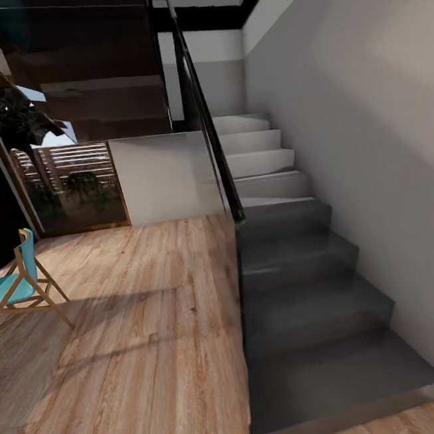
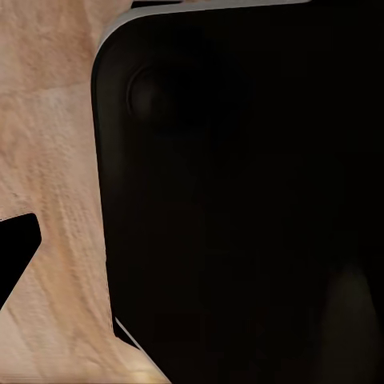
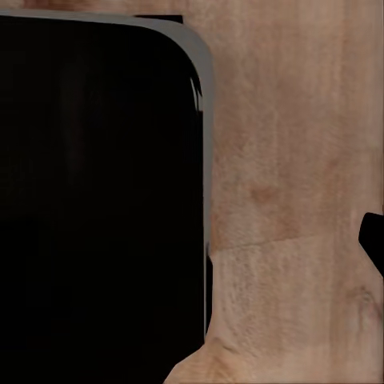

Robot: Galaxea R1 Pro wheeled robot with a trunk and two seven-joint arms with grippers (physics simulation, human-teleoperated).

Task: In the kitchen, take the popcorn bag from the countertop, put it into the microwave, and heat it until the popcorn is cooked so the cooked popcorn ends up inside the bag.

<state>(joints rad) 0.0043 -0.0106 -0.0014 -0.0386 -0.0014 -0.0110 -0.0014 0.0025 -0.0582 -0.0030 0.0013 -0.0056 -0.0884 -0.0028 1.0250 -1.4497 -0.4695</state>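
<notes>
A grey staircase (image 1: 294,249) and a blue chair (image 1: 13,282) on a wooden floor (image 1: 137,345) are seen ahead. How far either claw is opened cannot be told.

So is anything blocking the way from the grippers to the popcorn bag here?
Cannot be judged: the head view faces a staircase, a wood floor and a blue chair, with no kitchen things to measure a path against.

Both wrist cameras look down at a dark rounded robot body panel (image 2: 240,200) — over floor.
</notes>
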